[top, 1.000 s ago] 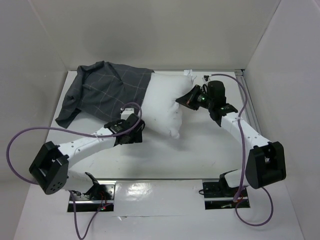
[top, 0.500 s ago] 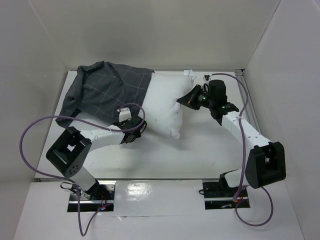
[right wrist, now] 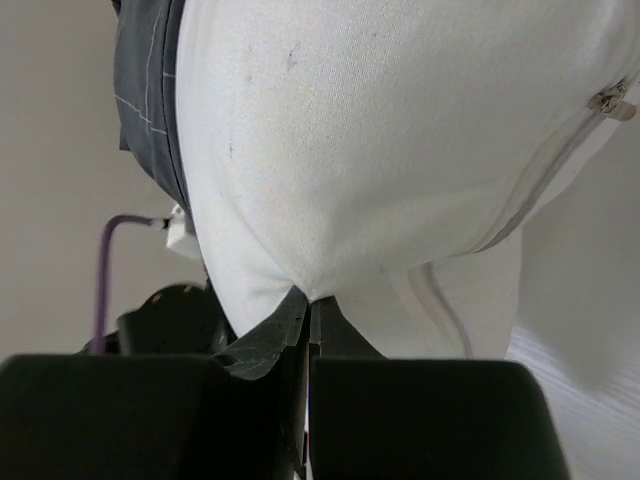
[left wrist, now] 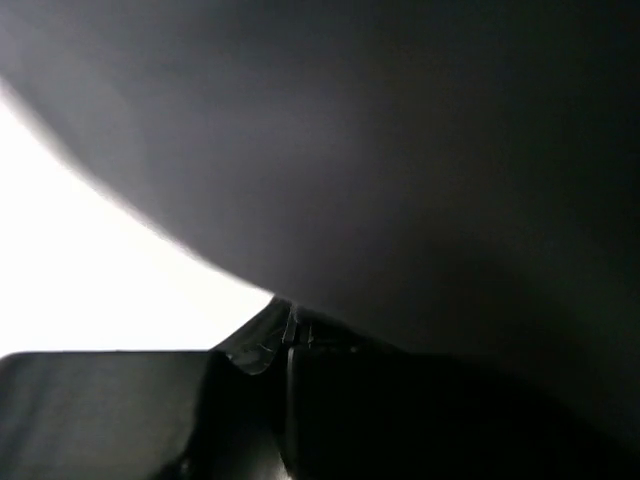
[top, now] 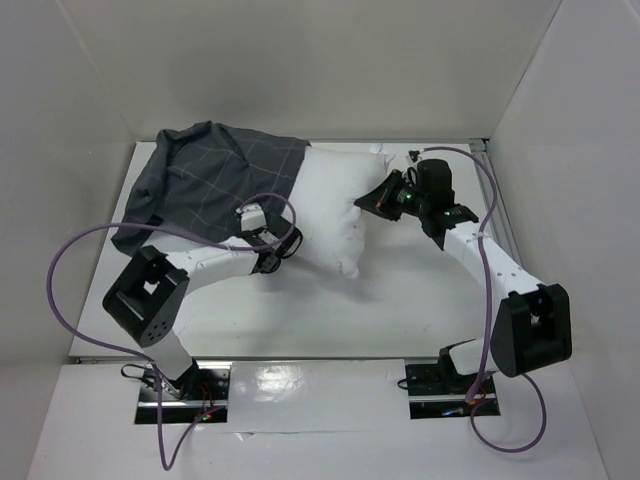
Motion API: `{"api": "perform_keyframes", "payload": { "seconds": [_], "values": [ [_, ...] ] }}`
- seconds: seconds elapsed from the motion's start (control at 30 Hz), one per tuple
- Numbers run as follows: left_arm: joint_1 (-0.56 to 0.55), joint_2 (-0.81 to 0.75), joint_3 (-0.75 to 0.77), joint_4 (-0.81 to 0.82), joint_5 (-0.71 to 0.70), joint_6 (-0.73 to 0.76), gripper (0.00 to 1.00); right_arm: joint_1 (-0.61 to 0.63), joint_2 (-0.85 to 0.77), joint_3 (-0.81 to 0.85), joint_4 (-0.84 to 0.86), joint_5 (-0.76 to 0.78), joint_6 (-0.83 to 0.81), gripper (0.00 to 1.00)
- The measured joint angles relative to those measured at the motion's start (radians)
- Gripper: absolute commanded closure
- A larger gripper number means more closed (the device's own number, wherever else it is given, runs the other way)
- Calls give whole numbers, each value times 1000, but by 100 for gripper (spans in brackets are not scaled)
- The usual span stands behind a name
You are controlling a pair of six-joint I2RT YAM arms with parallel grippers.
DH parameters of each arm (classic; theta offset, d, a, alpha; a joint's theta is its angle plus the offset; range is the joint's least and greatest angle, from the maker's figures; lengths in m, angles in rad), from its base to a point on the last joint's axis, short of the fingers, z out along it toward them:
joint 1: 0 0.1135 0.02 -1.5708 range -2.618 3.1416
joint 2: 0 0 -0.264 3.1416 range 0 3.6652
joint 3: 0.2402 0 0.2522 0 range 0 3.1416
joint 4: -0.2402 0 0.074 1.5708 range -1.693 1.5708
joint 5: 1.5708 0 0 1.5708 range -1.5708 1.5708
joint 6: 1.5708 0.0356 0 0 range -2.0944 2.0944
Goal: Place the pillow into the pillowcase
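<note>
— Only the left arm has shifted since a second ago: its elbow has swung in toward the upper right of the top view, and the left end effector (top: 283, 247) has slid up against the lower-left edge of the pillow (top: 330, 205) and closed.

— Closed on what?

— Hard to say. In its wrist view the left end effector (left wrist: 290, 325) has its fingers together, with shadowed dark cloth right at the tips. I cannot tell whether that is pillow or pillowcase.

— And the other arm?

— It has held its place. The right end effector (top: 368, 201) is fully closed, pinching a fold of white pillow fabric at the pillow's right edge; its wrist view shows the fold caught at the right end effector (right wrist: 307, 300).

— Where do the two cloths lie?

— The pillow sits at upper centre of the tabletop (top: 400, 300). Its left end is tucked into the pillowcase (top: 215, 185), which spreads toward the upper left.
</note>
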Motion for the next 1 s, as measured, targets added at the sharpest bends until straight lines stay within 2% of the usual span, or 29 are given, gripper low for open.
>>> {"api": "perform_keyframes", "payload": {
  "seconds": [0.13, 0.2, 0.27, 0.37, 0.6, 0.77, 0.87, 1.0],
  "values": [
    [-154, -50, 115, -62, 2, 51, 100, -2, 7, 0, 8, 18, 12, 100],
    [-248, -61, 226, -98, 36, 105, 100, -3, 17, 0, 31, 36, 17, 100],
    [-308, -61, 355, -124, 122, 163, 100, -22, 34, 0, 50, 66, 19, 100],
    [-336, -61, 528, -170, 246, 259, 100, -69, 52, -1, 79, 114, 18, 100],
    [-198, -39, 922, -365, 549, 371, 100, -97, 52, -7, 66, 129, 4, 100],
    [-125, 5, 1263, -532, 687, 428, 100, -109, -76, -14, -131, 138, -79, 100],
    [-78, 2, 1322, -579, 819, 436, 100, -102, -230, -26, -276, 183, -126, 100],
    [33, 28, 1312, -545, 973, 407, 100, -92, -443, -37, -512, 236, -176, 100]
  ]
}}
